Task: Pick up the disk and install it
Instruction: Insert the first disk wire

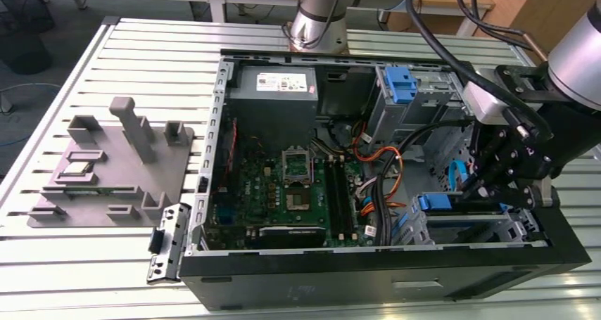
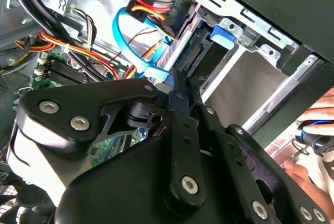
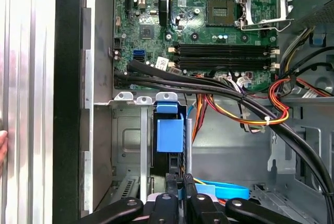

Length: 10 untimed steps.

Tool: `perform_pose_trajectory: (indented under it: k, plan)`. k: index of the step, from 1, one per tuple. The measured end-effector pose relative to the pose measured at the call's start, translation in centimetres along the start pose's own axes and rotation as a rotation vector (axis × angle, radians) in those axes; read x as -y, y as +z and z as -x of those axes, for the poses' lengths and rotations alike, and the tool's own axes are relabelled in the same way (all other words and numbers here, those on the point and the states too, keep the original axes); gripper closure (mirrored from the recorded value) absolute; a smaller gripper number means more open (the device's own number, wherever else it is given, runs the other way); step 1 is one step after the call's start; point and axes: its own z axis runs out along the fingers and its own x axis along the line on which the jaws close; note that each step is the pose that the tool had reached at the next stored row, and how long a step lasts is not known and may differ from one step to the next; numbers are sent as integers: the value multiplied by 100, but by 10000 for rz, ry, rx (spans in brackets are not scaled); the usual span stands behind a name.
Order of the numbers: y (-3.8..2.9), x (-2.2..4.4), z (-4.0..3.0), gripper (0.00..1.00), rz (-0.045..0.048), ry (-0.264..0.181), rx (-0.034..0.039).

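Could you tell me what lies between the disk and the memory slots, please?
In the first wrist view, black cables cross between the disk and the memory slots.

Table [image 1: 66, 278]: ribbed bare metal, satin silver finish. Computer case [image 1: 376, 281]: black outer shell with a dull sheen. Its inner drive cage [image 3: 128, 145] is unpainted grey sheet metal, smooth. The disk [image 3: 170, 132]: carrier of bright blue plastic, smooth, faintly glossy. Gripper [image 2: 176, 80]: matt black metal links with bright steel screws. Fixture block [image 1: 103, 179]: matt grey plastic. Motherboard [image 3: 209, 25]: glossy green board. Data cable [image 2: 151, 71]: glossy light-blue plastic sheath.
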Motion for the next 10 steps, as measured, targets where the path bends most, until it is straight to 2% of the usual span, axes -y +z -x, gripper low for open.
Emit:
perform_pose_trajectory:
  k: [10]
  plan:
    - [15, 0, -1, 84, 0, 0, -2]
